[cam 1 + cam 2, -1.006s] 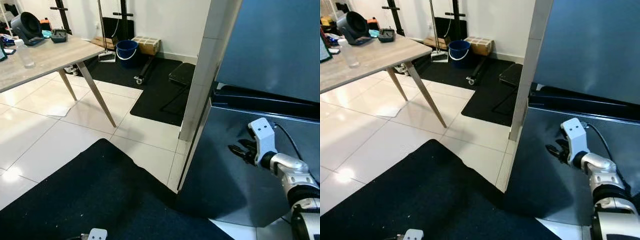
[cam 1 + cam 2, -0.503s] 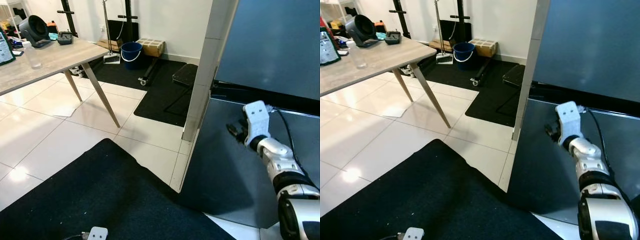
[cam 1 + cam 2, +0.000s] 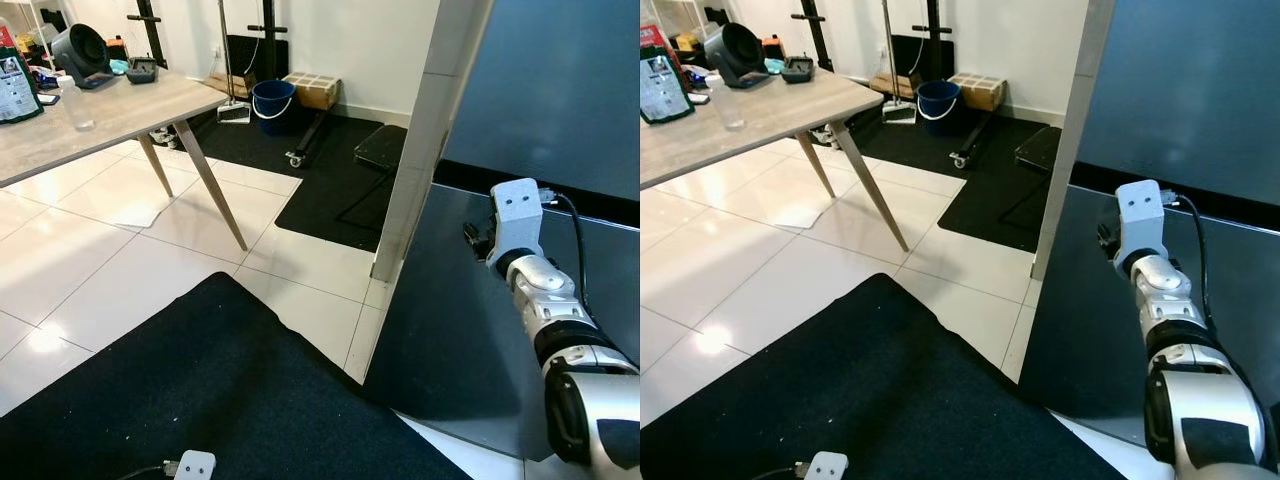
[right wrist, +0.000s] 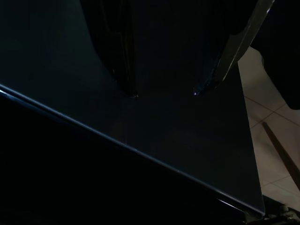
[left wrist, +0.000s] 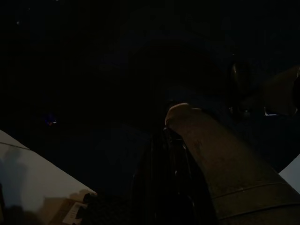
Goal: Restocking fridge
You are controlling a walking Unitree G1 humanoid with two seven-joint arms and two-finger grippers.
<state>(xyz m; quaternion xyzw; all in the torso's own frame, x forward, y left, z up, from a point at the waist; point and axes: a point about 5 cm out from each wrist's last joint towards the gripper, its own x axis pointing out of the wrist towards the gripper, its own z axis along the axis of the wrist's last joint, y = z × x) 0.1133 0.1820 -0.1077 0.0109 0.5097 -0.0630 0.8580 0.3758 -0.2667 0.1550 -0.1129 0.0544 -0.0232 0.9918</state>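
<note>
Facing dark glossy fridge [image 3: 560, 90]; right claw [image 4: 164, 93] spread against lower door [image 3: 470, 300].

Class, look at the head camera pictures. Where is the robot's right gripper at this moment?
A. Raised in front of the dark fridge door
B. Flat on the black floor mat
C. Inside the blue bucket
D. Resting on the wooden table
A. The right gripper is held up at the dark fridge door, near the seam above the lower door.
</note>
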